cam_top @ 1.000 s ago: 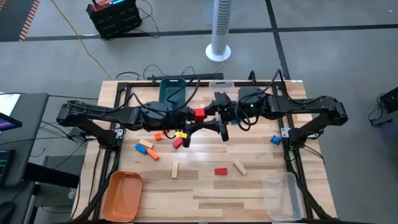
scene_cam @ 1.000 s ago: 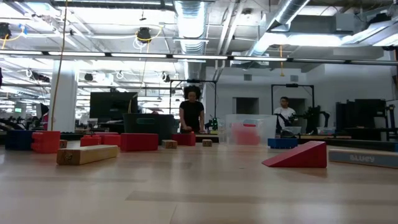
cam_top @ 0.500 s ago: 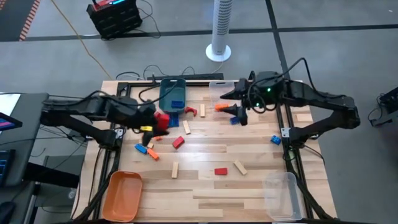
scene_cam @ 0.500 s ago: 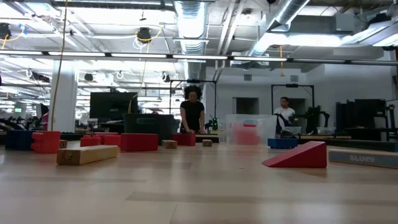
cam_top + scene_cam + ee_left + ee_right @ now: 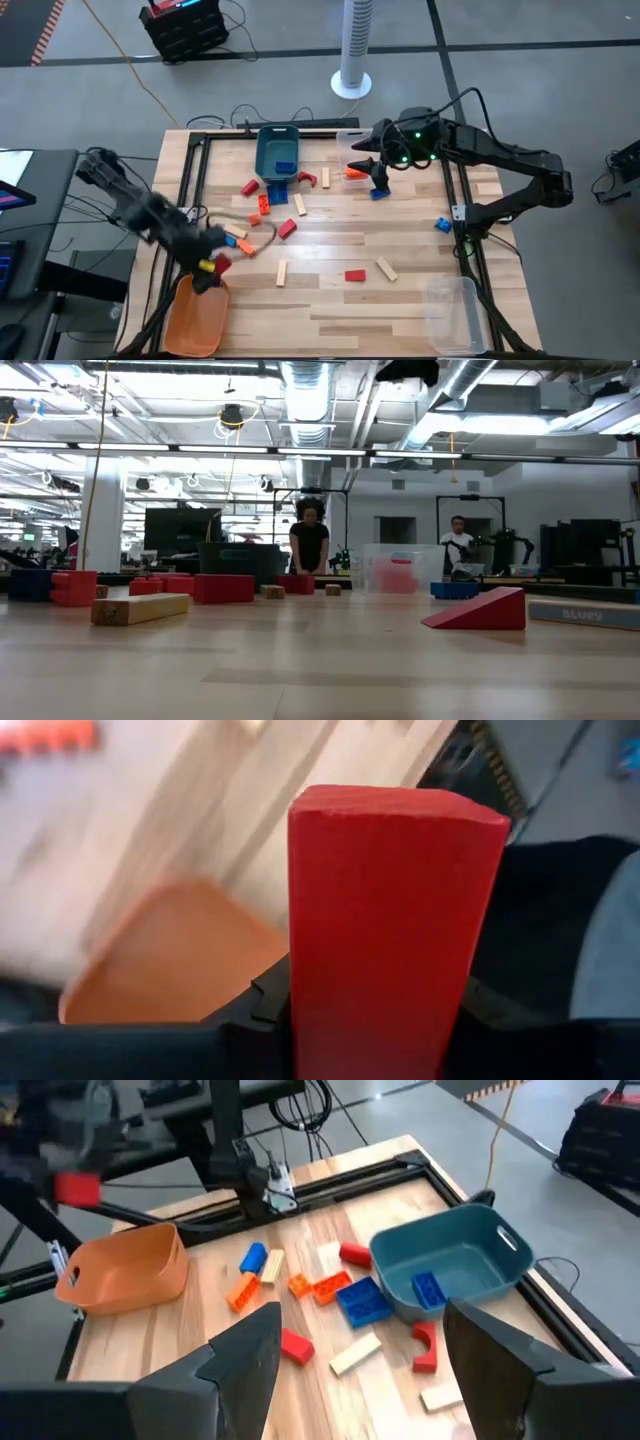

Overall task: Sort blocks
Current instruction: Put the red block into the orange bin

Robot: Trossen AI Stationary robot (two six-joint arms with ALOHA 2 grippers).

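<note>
My left gripper (image 5: 212,266) is shut on a red block (image 5: 220,263) and hangs over the table's near left, just past the far rim of the orange bin (image 5: 197,315). In the left wrist view the red block (image 5: 395,900) fills the middle, with the orange bin (image 5: 170,965) behind it. My right gripper (image 5: 368,163) is open and empty near the far right, its fingers (image 5: 250,1355) wide apart. Loose blocks lie flat on the table: red (image 5: 355,275), wood (image 5: 385,268), orange (image 5: 355,172), blue (image 5: 442,225). A blue block (image 5: 284,167) lies in the teal bin (image 5: 272,150). My left gripper pinches the red block between its two fingers, one finger (image 5: 265,1005) on each long side near the block's lower end (image 5: 380,1020). The block's free end sticks out past the fingertips. It is lifted clear of the table.
A clear bin (image 5: 452,312) stands at the near right corner, another (image 5: 350,138) at the far edge under my right arm. Black frame rails (image 5: 468,240) run along both sides. A cluster of blocks (image 5: 265,205) lies near the teal bin. People stand in the room beyond (image 5: 308,540).
My left gripper has carried the red block from the table's middle, where both grippers met, toward the near left edge, over the orange bin's far rim. My right gripper has drawn back toward the far right and stays raised there.
</note>
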